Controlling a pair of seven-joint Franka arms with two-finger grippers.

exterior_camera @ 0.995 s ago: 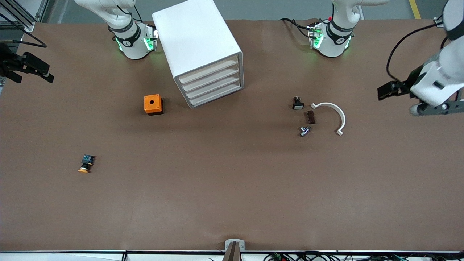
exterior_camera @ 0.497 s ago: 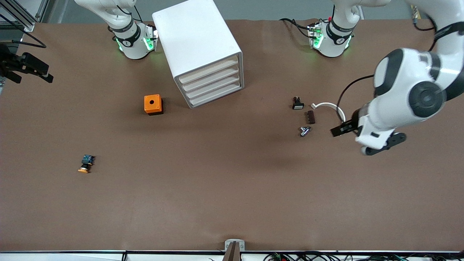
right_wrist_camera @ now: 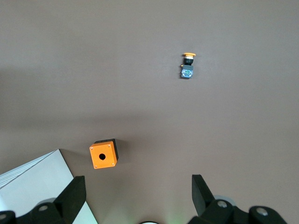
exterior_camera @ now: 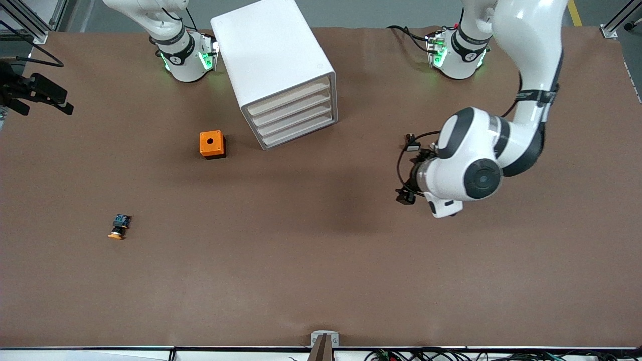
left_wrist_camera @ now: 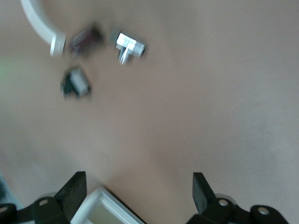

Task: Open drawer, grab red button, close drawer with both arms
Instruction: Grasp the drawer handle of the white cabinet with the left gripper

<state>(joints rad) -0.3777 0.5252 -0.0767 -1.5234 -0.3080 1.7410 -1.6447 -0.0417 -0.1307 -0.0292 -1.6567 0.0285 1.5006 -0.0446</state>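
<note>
The white cabinet [exterior_camera: 273,60] stands near the right arm's base, and its four beige-fronted drawers [exterior_camera: 293,116] are all shut. The red-capped button is not in view. My left arm [exterior_camera: 466,175] hangs over the small parts at the left arm's end of the table, and its gripper shows just left of its wrist in the front view. In the left wrist view the left gripper [left_wrist_camera: 138,191] is open and empty. My right gripper [right_wrist_camera: 138,193] is open and empty, high over the table near the right arm's base, and at the left edge of the front view.
An orange box with a round hole [exterior_camera: 212,144] sits beside the cabinet. An orange-yellow-capped button [exterior_camera: 118,226] lies toward the right arm's end. A black button with a white face [left_wrist_camera: 74,84], a metal fitting [left_wrist_camera: 128,46], a brown piece [left_wrist_camera: 85,39] and a white curved piece [left_wrist_camera: 39,23] lie under the left arm.
My left arm has swung in from the table's edge at its own end toward the middle and now hangs over the small parts. The right arm has not moved.
</note>
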